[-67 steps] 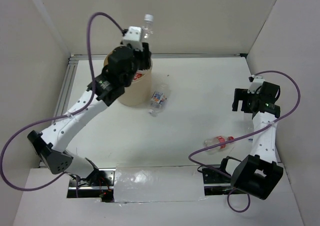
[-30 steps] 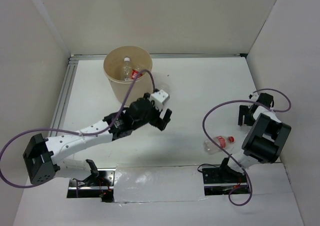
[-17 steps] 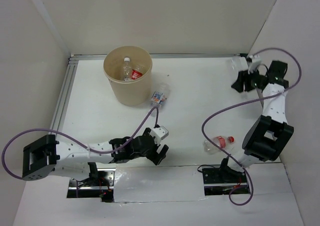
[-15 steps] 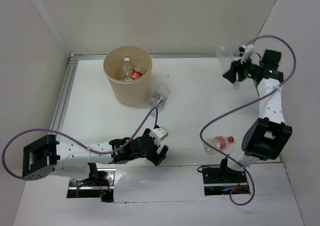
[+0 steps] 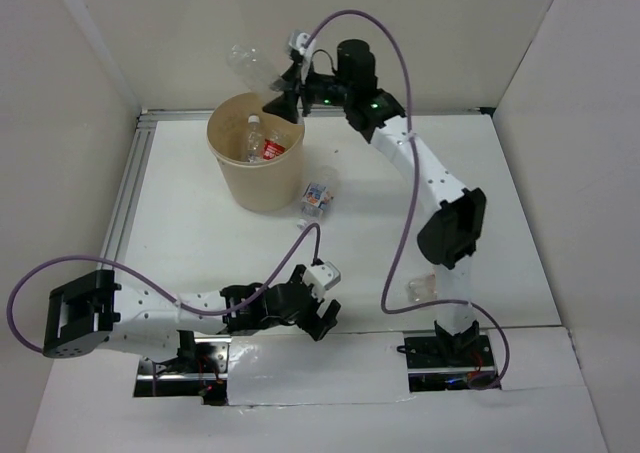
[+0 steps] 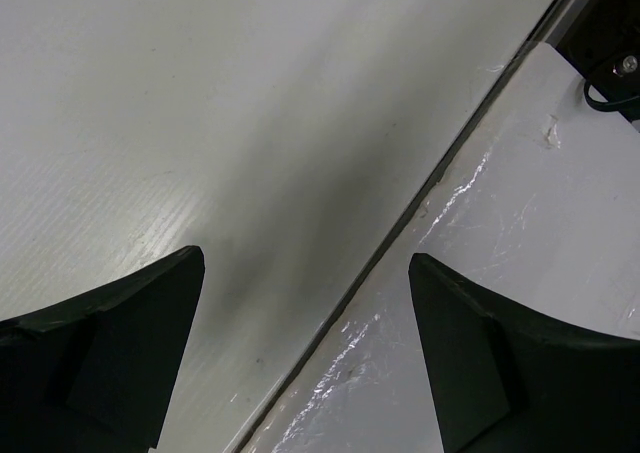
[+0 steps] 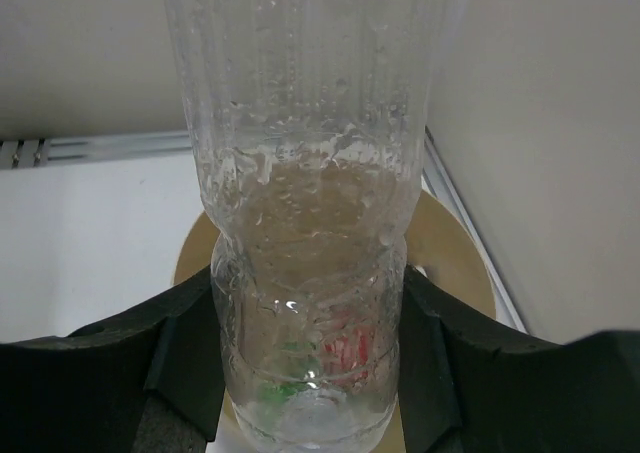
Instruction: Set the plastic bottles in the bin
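My right gripper is shut on a clear plastic bottle and holds it in the air above the far rim of the tan bin. In the right wrist view the bottle fills the gap between both fingers, with the bin below. Inside the bin lie a clear bottle and a red-labelled bottle. A blue-labelled bottle lies on the table just right of the bin. Another bottle shows partly behind the right arm. My left gripper is open and empty near the front edge.
The left wrist view shows the gripper over the seam between the white table and a taped front strip. White walls enclose the table on three sides. An aluminium rail runs along the left edge.
The right arm has swung from the far right corner leftward to above the bin, carrying the clear bottle. The left arm has come down low near the front edge.
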Tool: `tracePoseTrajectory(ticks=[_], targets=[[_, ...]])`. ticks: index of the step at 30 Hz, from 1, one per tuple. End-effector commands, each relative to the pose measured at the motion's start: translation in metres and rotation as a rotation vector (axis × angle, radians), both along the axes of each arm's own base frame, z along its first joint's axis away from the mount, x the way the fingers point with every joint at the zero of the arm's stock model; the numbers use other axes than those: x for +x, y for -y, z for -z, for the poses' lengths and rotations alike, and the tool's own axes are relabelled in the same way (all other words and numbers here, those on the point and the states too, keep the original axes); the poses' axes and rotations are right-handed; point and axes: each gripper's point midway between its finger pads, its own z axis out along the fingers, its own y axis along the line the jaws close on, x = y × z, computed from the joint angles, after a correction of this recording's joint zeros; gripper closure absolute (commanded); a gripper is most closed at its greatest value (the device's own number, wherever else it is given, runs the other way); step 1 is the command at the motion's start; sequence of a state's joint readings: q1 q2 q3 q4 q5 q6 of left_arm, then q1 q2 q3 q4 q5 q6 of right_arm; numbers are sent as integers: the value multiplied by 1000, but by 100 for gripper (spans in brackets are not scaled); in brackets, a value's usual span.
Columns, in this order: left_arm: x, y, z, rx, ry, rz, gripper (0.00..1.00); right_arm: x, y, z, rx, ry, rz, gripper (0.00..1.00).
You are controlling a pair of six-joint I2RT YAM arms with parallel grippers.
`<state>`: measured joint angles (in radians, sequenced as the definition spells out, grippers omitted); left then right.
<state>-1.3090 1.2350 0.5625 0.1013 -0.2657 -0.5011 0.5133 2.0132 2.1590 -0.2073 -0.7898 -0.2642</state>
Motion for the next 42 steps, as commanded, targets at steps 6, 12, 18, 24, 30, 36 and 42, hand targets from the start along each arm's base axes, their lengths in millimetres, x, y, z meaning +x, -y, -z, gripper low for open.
tracePoseTrajectory(ticks=[6, 12, 18, 24, 30, 36, 42], targets=[[6, 21, -19, -47, 122, 35, 4, 34, -40, 20, 68, -134, 26, 0], [23, 58, -40, -62, 289, 124, 3, 46, 20, -38, 135, -96, 127, 0], [29, 118, -45, -60, 417, 282, 2, 53, 192, -35, 69, -159, 373, 59], [27, 166, -54, -133, 494, 417, 2, -10, 366, 46, -30, -350, 592, 62], [27, 205, -54, -163, 533, 492, 0, -87, 439, 102, -2, -445, 711, 24], [38, 234, -31, -135, 520, 535, 0, -132, 454, 117, 58, -498, 740, 23], [41, 253, -13, -117, 504, 549, 0, -151, 457, 121, 69, -512, 746, 21]])
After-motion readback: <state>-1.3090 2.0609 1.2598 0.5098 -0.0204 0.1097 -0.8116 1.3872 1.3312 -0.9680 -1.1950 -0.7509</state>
